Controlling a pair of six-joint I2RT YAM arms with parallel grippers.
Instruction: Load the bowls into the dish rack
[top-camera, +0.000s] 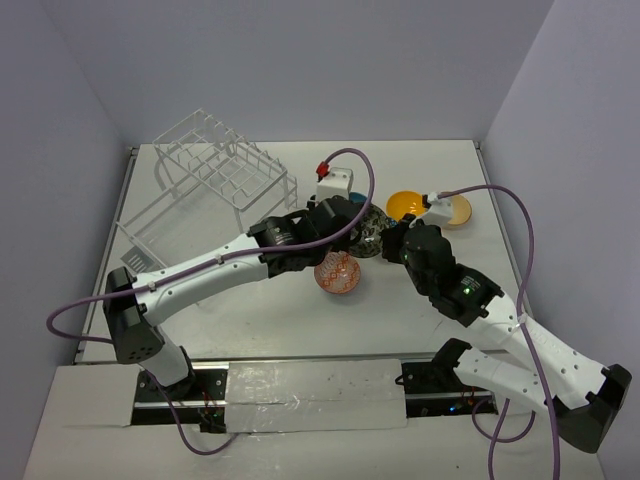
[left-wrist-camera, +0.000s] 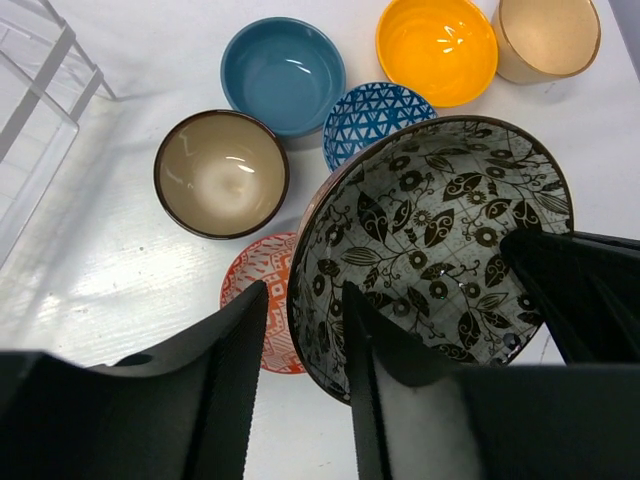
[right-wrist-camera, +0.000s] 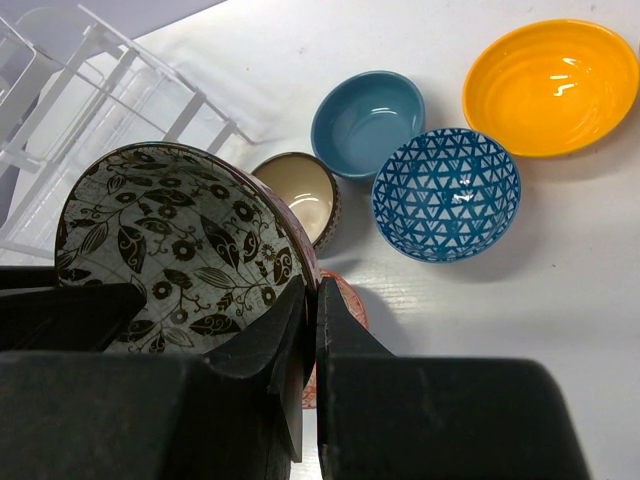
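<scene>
Right wrist view: right jaws clench the rim of the grey flowered bowl (right-wrist-camera: 170, 250), held above the bench (right-wrist-camera: 560, 300). Left jaws straddle another part of its rim, unclenched, a gap showing.

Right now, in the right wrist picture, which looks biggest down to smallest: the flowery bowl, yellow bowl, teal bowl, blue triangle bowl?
1. flowery bowl, though it is nearest the camera, so true size is unsure.
2. yellow bowl.
3. blue triangle bowl, close to the yellow one.
4. teal bowl.

The dish rack (top-camera: 215, 175) stands left of (and behind) the clustered bowls (top-camera: 337, 273).
</scene>
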